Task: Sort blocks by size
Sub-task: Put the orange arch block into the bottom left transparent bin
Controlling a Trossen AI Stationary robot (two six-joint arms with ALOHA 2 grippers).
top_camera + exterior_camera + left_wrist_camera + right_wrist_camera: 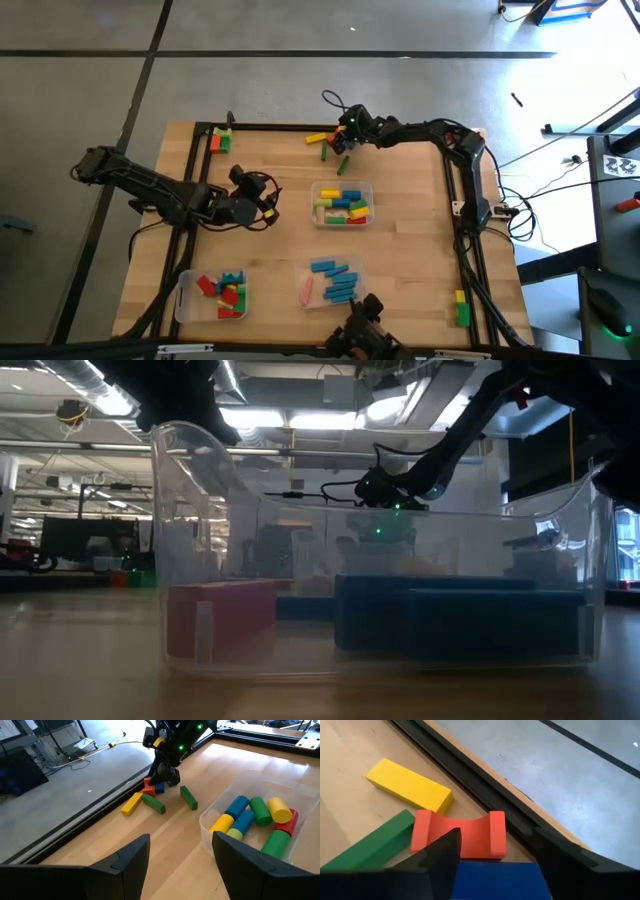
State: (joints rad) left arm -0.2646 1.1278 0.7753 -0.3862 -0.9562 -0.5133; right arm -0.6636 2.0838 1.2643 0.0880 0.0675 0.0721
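Observation:
A small heap of blocks lies by the table's far edge: a yellow bar (410, 785), a red block with a curved notch (465, 837), a blue block (500, 880) and two green bars (153, 804) (188, 797). My right gripper (497, 857) is open and low over the heap, slanting down. Its fingers stand on either side of the blue block and the red block's near end; I see no touch. My left gripper (180, 845) hangs open above the table's left middle (270, 198), holding nothing.
A clear tray (370, 186) at the table's middle holds mixed coloured blocks. Two more trays stand near the front edge: one (180, 300) with red, green, blue and yellow blocks, one (300, 268) with blue and pink. Loose blocks lie at the far left corner (220, 140) and near right (461, 308).

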